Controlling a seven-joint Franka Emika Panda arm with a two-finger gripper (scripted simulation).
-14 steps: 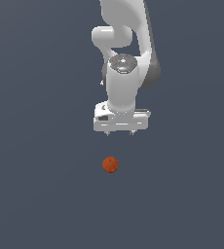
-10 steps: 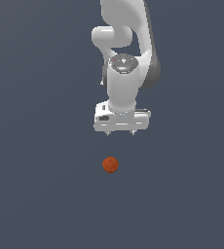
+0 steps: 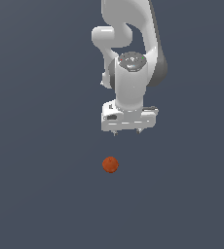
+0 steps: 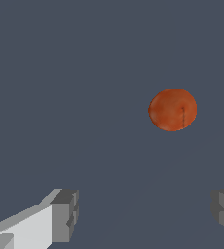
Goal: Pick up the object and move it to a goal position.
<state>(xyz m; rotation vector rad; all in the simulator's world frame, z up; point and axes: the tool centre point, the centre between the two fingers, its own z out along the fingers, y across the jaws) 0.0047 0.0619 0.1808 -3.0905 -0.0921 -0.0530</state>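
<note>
One small orange-red ball point(image 3: 110, 165) is all that's seen on the flat grey floor point(image 3: 36, 194), nearest to the camera in the exterior view, and it's sat on its own with nothing touching it. Further back, the white gripper point(image 3: 126, 131) is hung above the floor and off toward the exterior view's right of the ball, near it but clearly apart. In the wrist view the two fingers point(image 4: 65, 214) are seen spread wide, with plenty of bare floor between them, and the ball point(image 4: 173, 109) is shown beyond the tips and nearer one finger than the other, so nothing is being pinched. The ball would probably be judged light and hard (a mottled skin is shown, but how much grip that gives can't be told), and since it's round it could easily be nudged into rolling if one pad is landed first. A hold across its widest part, with the pads meeting it level at mid-height, would be reckoned the safest. Behind the gripper, the wrist is pointed straight down, and the white arm point(image 3: 128, 29) is stacked up and away behind it toward the far end of the scene. No goal marker can be made out.
</note>
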